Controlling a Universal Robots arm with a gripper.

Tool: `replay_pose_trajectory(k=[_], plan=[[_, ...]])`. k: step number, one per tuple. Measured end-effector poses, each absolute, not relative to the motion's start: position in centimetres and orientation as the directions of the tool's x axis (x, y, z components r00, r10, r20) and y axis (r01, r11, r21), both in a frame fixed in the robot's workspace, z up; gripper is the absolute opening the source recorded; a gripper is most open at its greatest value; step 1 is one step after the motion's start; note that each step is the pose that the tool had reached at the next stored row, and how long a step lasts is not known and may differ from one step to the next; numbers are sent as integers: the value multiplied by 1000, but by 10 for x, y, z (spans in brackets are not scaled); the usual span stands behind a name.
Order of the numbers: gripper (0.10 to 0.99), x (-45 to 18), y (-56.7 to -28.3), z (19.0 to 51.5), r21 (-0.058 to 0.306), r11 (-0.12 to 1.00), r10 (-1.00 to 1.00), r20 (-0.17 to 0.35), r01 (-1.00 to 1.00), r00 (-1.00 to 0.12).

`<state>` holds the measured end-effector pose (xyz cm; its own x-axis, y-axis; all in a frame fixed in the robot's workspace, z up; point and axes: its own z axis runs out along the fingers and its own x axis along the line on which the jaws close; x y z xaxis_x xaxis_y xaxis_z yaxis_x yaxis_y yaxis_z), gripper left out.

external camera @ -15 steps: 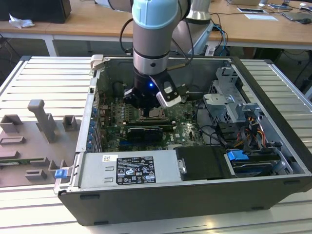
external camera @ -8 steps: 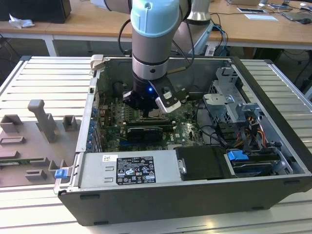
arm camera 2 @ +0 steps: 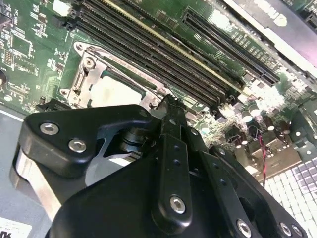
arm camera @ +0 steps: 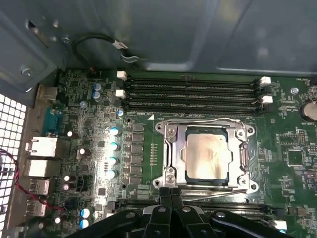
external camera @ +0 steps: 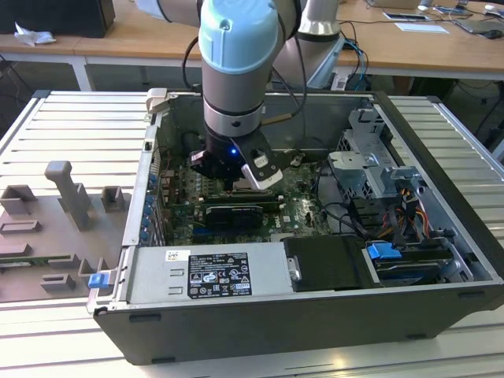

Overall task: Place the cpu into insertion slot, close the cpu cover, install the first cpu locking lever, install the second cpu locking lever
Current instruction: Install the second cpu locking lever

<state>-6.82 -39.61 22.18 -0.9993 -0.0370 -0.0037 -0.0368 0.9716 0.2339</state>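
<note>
The arm reaches down into an open computer case (external camera: 441, 197) that lies on its side on the slatted bench (external camera: 71, 126). Its gripper (arm camera: 171, 193) sits low over the green circuit board (arm camera: 292, 173), just beside the socket's edge.

In the first wrist view the fingers (arm camera: 165, 197) are pressed together, side by side, with nothing between them. Their tips sit right at the edge of the metal frame, where a thin silvery lever (arm camera: 218, 194) runs along that side of the socket. I can't tell whether the tips actually touch it.

The cpu (arm camera: 208, 156) already lies flat in the insertion slot (arm camera: 184, 174), its silvery face up. The cpu cover (arm camera: 172, 148) is down over it, framing the chip through its cut-out centre.

In the second wrist view the cover (arm camera 2: 81, 82) and the pale chip (arm camera 2: 116, 91) show just beyond the black gripper body, and the closed tips (arm camera 2: 171, 106) reach the frame's corner next to the long black memory slots (arm camera 2: 163, 54).

Grey plastic fixtures (external camera: 67, 193) stand on the bench at the exterior view's left, right beside the case.
</note>
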Motion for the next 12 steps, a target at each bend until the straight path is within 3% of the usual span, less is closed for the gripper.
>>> replay_pose_trajectory(k=[4,12], plan=[[106,-69,-399,209,238,971,-37,-4,-37,-999],[106,-70,-408,204,285,958,-37,-6,-37,-999]])
